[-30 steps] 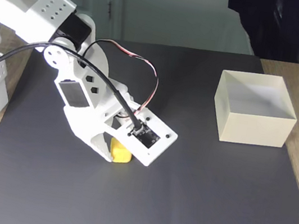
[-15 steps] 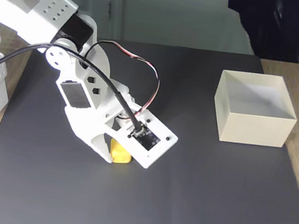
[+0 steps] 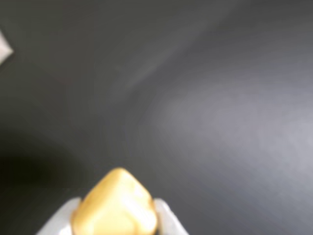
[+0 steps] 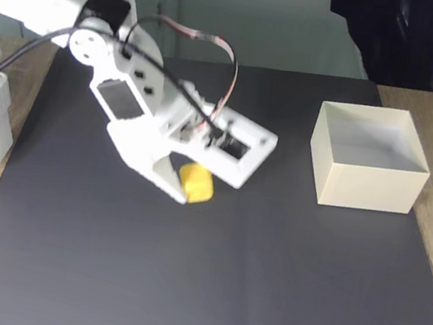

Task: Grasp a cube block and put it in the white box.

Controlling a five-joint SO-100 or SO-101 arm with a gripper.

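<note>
Cube block (image 4: 196,183) pinched between white fingers (image 4: 166,178) above dark mat (image 4: 263,285), white box (image 4: 365,188) apart, nothing visible inside.

- The fixed view looked down at a slant from the front of the table, far enough to take in the arm at the left and the white box (image 4: 368,158) at the right.
- The wrist view looked down from very close and was blurred.
- Both views shared the cube block (image 4: 196,183) (image 3: 116,205) and the dark mat (image 4: 263,285) (image 3: 220,122).
</note>
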